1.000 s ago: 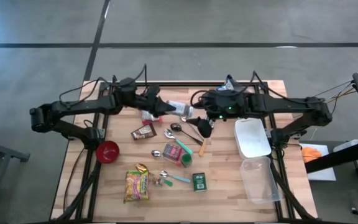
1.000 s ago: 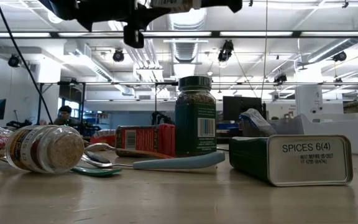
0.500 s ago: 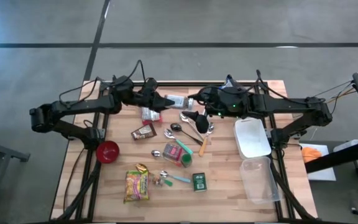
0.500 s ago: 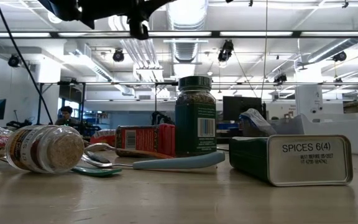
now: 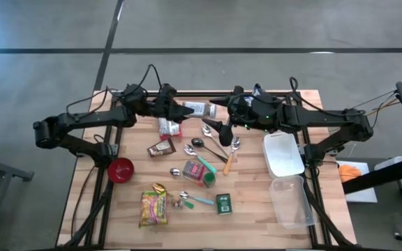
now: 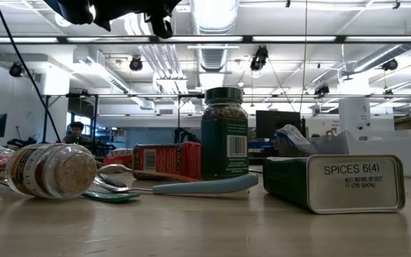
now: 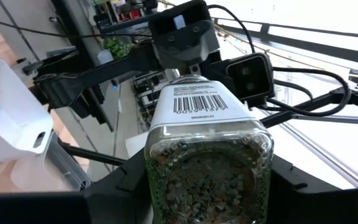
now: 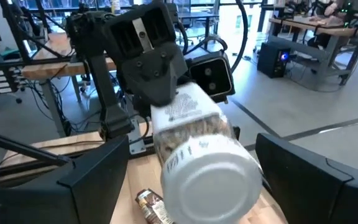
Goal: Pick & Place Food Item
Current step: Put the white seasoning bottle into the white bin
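Note:
A clear spice jar (image 5: pixel 196 109) with a white cap and a barcode label (image 7: pixel 197 103) hangs level above the table's far middle. My left gripper (image 5: pixel 179 111) is shut on it from the left. My right gripper (image 5: pixel 216 117) faces it from the right, open. Its two fingers (image 8: pixel 98 180) stand on either side of the jar's white cap (image 8: pixel 209 177), with a gap showing on each side. In the left wrist view the jar (image 7: pixel 207 155) fills the middle, and the right gripper's wrist (image 7: pixel 185 31) shows beyond it. My left gripper pinches the jar's glass body near its bottom end (image 7: pixel 166 186) between its two fingers. The fingers come about level from the table's left and lie along the jar. The jar is lifted clear of the table, roughly level, its cap pointing toward the right gripper.
Below lie another jar (image 5: pixel 167 127), a brown packet (image 5: pixel 161 147), spoons (image 5: pixel 211 146), a green-lidded jar (image 5: pixel 206 178), a green spice tin (image 5: pixel 223 203), a noodle packet (image 5: pixel 153 208) and a red bowl (image 5: pixel 121 169). A white bin (image 5: pixel 283 153) and a clear container (image 5: pixel 289 201) sit at the right.
My left gripper has tipped upward and carried the jar up and toward the table's far edge. My right gripper has turned a little and is nearly level, so its fingers now flank the jar's cap.

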